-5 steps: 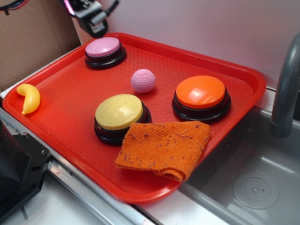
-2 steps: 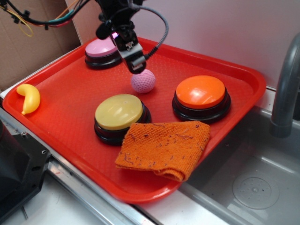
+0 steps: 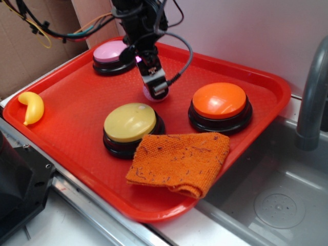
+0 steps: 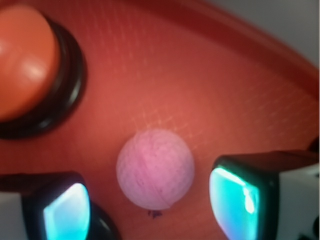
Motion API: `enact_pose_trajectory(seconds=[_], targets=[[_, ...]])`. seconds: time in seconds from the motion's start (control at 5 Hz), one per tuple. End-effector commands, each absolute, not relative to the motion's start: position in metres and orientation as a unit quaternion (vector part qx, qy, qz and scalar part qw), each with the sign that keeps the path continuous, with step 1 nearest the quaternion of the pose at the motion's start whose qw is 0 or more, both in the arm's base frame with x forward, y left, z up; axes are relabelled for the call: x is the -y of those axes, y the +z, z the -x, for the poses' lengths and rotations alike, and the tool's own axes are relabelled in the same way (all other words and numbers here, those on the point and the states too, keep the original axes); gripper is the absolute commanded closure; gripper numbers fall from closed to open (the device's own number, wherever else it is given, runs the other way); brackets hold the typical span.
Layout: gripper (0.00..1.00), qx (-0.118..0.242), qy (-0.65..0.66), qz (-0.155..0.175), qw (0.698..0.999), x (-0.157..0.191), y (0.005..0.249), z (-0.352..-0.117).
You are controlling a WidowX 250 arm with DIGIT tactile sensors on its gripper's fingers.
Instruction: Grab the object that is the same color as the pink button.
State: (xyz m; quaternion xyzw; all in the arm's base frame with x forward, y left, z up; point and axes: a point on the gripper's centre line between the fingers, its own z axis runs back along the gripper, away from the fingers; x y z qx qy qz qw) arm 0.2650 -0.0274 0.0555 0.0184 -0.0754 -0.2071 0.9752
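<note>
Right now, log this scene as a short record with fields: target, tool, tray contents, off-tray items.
target: pink ball, on the tray, between the fingers, gaps on both sides
tool: tool open, low over the ball
tray contents: pink button, yellow button, orange button, orange cloth, toy banana
off-tray items: faucet

Dimpled pink ball (image 4: 155, 168) on tray, near pale-pink domed button (image 3: 114, 51).

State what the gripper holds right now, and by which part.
Nothing is held. The gripper is open, its jaws on either side of the pink ball with gaps visible on both sides.
</note>
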Motion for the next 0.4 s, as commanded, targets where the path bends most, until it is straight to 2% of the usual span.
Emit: enact_pose_trajectory(seconds=[0.0,0.2], targets=[[0.0,0.08,-0.198,-0.024,0.977,0.0221,0.043,-0.2798],[0.1,0.079,-0.208,-0.027,0.974,0.0229,0.0351,-0.2826]])
